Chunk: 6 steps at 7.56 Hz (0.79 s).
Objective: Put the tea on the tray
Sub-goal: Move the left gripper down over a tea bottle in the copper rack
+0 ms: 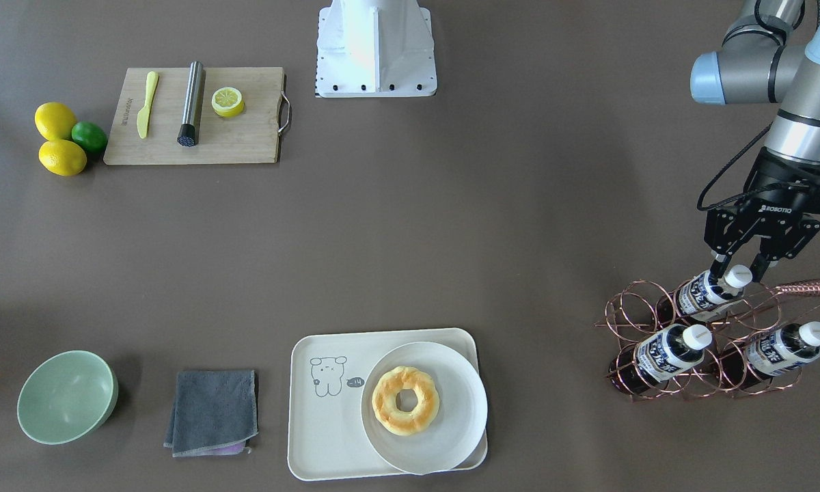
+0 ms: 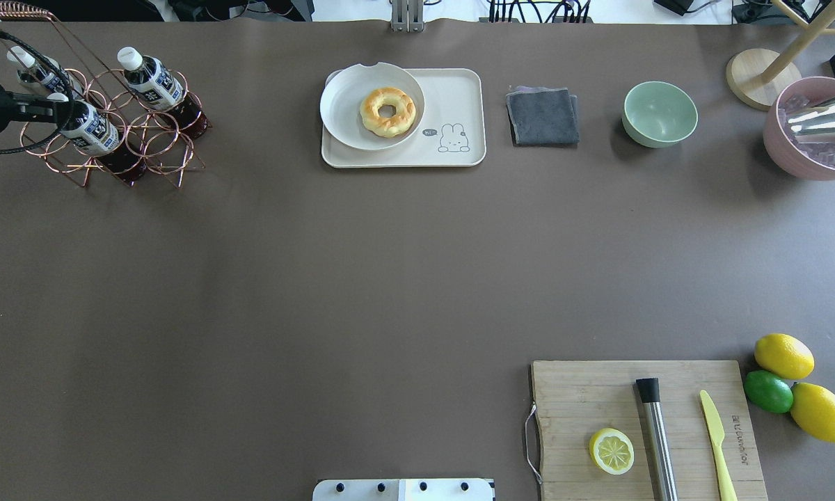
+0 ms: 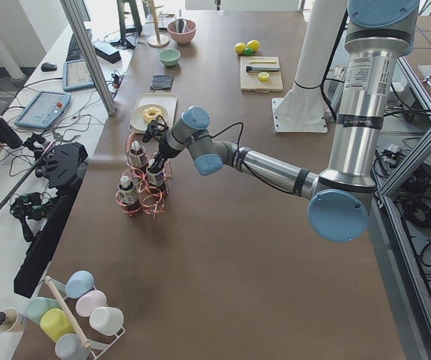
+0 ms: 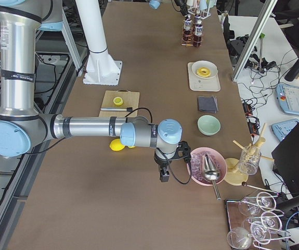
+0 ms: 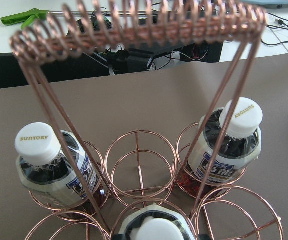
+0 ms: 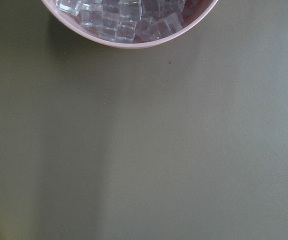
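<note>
While the tea (image 1: 705, 294) sits in the copper wire rack (image 1: 813, 287), well apart from the tray (image 1: 321, 437), no part of the placement is done. Left gripper (image 1: 738, 268): poised at the rack, jaws spread either side of the bottle's white cap; grasp, lift, carry and set-down all outstanding. Right gripper (image 4: 164, 177): near the pink ice bowl (image 2: 783, 163), jaws open.

I list two arms (image 3: 275, 169) of silver tube with pale-blue joint caps, black ROBOTIQ-marked left gripper (image 1: 738, 268), looping black cable (image 1: 701, 198), white base (image 1: 376, 51) edged with dark screws.
</note>
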Each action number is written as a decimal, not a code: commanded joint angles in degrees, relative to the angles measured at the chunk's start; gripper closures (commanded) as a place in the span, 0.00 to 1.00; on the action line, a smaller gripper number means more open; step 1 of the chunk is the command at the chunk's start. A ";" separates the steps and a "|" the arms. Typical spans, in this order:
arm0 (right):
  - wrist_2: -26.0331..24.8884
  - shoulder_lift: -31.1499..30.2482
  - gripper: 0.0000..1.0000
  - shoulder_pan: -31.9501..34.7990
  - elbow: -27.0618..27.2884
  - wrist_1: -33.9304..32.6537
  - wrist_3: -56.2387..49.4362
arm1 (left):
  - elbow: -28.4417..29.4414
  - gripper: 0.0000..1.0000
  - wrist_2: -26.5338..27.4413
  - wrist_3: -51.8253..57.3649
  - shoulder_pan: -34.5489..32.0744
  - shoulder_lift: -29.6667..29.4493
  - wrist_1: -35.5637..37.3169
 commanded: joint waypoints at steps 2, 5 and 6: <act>0.00 0.00 0.00 -0.01 0.05 0.00 0.00 | 0.04 0.79 -0.02 0.00 0.00 -0.10 -0.05; 0.00 0.00 0.00 -0.01 0.05 0.00 0.00 | -1.19 1.00 -0.45 2.09 -0.61 0.25 0.03; 0.00 0.00 0.00 -0.01 0.05 0.00 -0.09 | -2.67 1.00 -0.72 2.37 -1.48 0.52 1.51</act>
